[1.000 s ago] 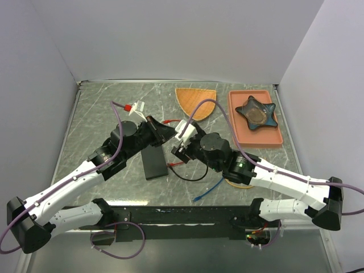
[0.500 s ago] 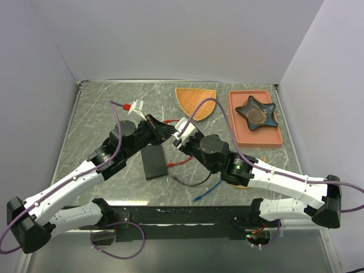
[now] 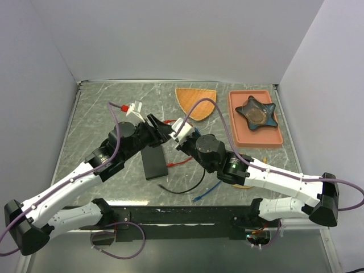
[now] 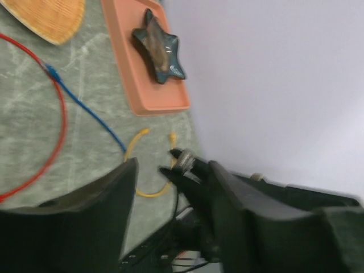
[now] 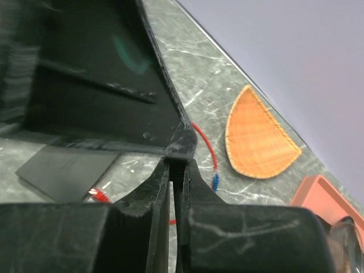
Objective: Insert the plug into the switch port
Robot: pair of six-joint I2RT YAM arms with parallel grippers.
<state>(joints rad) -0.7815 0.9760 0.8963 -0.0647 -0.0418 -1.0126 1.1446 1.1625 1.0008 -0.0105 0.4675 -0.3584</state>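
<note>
The plug [image 4: 185, 161], black with a metal ring at its tip, is up off the table between the two grippers. My right gripper [image 5: 178, 165] is shut on its ribbed black body, and its black cable [image 3: 182, 190] trails down to the table. My left gripper [image 4: 170, 170] stands open around the plug, one finger [image 4: 96, 210] on each side. In the top view the left gripper [image 3: 161, 129] and the right gripper [image 3: 175, 136] meet tip to tip and hide the plug. The flat black box [image 3: 154, 162] lies just below them; the switch port on its edge cannot be made out.
A red cable [image 3: 170, 121] and a blue cable [image 3: 207, 190] lie near the box, and a yellow cable [image 4: 149, 190] lies by the right arm. An orange wicker fan [image 3: 196, 102] and an orange tray [image 3: 242, 133] with a dark star-shaped dish [image 3: 256, 112] sit at the back right.
My right gripper shut on the plug. My left gripper, shut on it before, has opened.
</note>
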